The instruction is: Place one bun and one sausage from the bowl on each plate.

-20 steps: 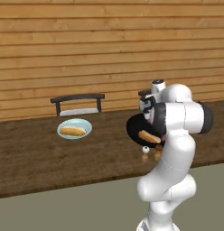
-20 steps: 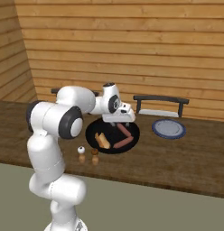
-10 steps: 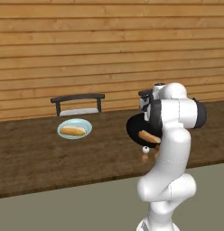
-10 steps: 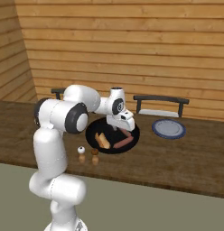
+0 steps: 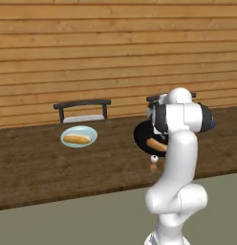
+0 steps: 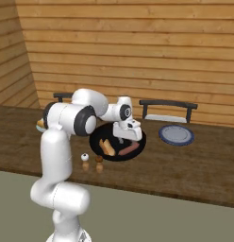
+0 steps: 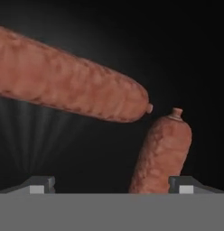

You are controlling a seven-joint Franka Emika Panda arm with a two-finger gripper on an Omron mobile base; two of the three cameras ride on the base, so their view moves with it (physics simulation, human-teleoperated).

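While hanging low over the black bowl (image 6: pixel 139 140), gripper (image 7: pixel 112 185) spread as wide as it goes, holding nothing. Two sausages (image 7: pixel 68 83) seen in the hand view on the bowl's dark floor: long one lying crosswise ahead of the fingertips (image 7: pixel 39 184), shorter-looking one (image 7: pixel 161 153) running away from the gripper, its near end just inside the tip on the hand view's right, its knotted far end close to the long one's tip, a sliver apart. Bun (image 6: pixel 108 147) lying in the same bowl, off to the gripper's side in the right base view.

Pale blue-green plate (image 5: pixel 79 136) well off to the gripper's left, already carrying a bun (image 5: pixel 77 139); dark blue-grey plate (image 6: pixel 176 134) near on the other side, bare. Salt and pepper shakers (image 6: pixel 85 161) standing just beside the bowl on the wooden counter (image 6: pixel 194 165).

Sausage judged light, firm but slightly yielding, round and smooth, so likely to roll or squirt out under an off-centre pinch. Best taken across the middle of its length, jaws square to its axis. Nearer one sits off-centre between the tips, so probably needs a sideways shift first.
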